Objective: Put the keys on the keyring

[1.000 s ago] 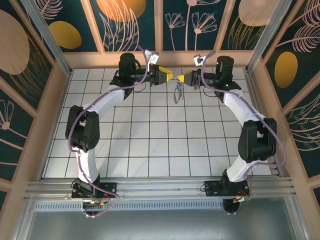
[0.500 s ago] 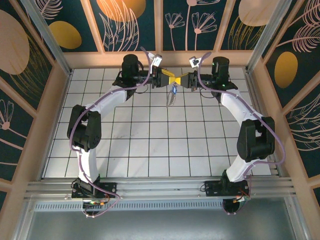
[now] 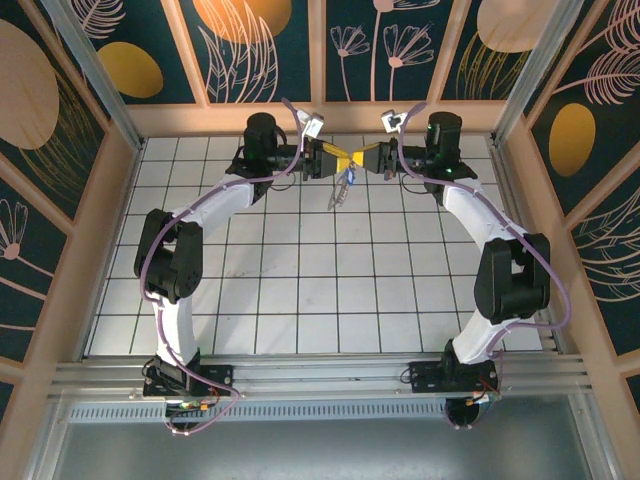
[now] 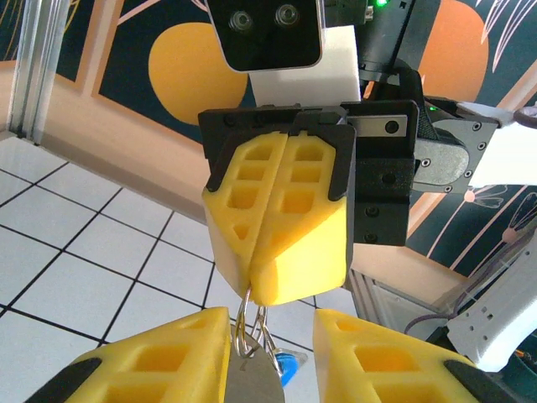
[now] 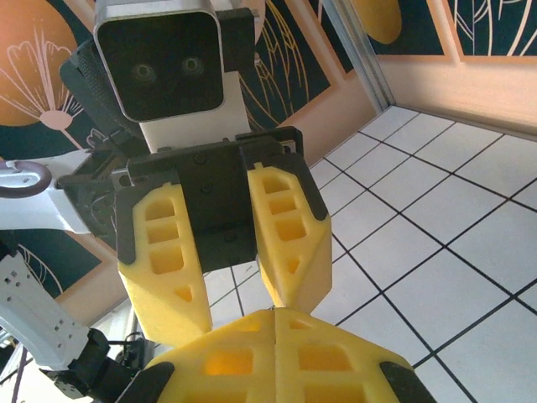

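Two hands: left hand (image 3: 341, 160) and right hand (image 3: 362, 157), tip to tip. Four yellow fingers (image 5: 168, 277), two per hand. One keyring (image 4: 248, 323) of thin wire loops, just under the right hand's fingertips. Two keys (image 4: 254, 382) countable below it: one blue-headed, one grey.

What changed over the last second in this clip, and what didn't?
Both arms swung inward: the gap between the left end effector and the right end effector closed, and they now meet tip to tip. The hanging keys shifted slightly left with them. Unchanged: the right end effector is shut on the keyring, and the left one is open around it.
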`<action>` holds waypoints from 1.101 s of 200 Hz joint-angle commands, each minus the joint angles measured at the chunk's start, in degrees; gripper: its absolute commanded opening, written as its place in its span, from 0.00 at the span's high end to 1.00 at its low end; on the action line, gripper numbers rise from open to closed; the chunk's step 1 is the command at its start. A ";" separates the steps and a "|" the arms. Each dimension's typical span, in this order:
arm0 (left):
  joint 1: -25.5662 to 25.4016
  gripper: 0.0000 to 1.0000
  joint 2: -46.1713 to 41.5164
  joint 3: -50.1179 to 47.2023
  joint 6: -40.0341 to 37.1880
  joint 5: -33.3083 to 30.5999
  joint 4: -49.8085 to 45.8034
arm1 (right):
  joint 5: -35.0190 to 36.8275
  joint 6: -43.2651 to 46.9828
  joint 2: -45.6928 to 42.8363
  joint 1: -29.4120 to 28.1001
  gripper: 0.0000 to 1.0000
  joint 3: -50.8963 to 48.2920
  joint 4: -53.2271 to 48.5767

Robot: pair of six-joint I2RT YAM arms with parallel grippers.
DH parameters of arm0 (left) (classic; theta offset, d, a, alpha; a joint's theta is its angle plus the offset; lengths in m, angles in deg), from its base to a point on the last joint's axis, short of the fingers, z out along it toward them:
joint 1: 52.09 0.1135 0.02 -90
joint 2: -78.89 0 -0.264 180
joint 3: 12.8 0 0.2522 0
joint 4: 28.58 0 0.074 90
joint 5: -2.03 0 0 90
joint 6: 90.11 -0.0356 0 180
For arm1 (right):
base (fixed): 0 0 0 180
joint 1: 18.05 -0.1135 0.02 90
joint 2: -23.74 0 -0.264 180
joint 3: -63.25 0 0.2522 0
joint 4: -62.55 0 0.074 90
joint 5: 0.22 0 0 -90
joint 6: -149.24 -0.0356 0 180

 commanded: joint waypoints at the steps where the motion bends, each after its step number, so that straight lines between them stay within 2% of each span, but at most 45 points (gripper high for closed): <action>1: -0.23 0.69 -0.16 -0.22 1.47 1.37 4.29 | -1.73 -1.08 -1.30 0.36 1.00 -0.27 3.71; 49: -0.91 0.74 0.73 0.67 2.44 1.19 5.55 | -2.08 -1.45 -1.02 0.26 1.00 -0.69 4.37; 81: -1.13 0.87 1.15 1.09 2.81 1.28 5.99 | -2.17 -1.23 -0.92 0.28 1.00 -0.83 4.29; 137: -1.70 1.00 1.65 1.03 4.87 0.60 8.98 | -2.60 -1.10 -0.60 0.17 1.00 -0.85 4.29; 168: -2.42 1.00 1.29 -0.62 7.25 -2.69 12.57 | -1.25 -1.70 -1.19 0.28 1.00 -0.93 4.35; 179: -2.45 1.00 0.87 -2.07 9.06 -4.58 15.35 | 0.88 -2.92 -2.51 0.82 0.80 -2.23 5.82; 190: -2.47 1.00 0.38 -3.51 10.72 -6.05 18.00 | 3.09 -5.40 -4.48 1.58 0.68 -4.86 9.57; 203: -2.45 1.00 -0.21 -4.53 12.04 -7.33 19.69 | 5.79 -9.41 -7.40 2.94 0.61 -8.54 15.32; 220: -2.46 1.00 -1.14 -5.80 12.80 -8.65 21.10 | 10.13 -13.05 -11.23 4.45 0.59 -13.77 20.50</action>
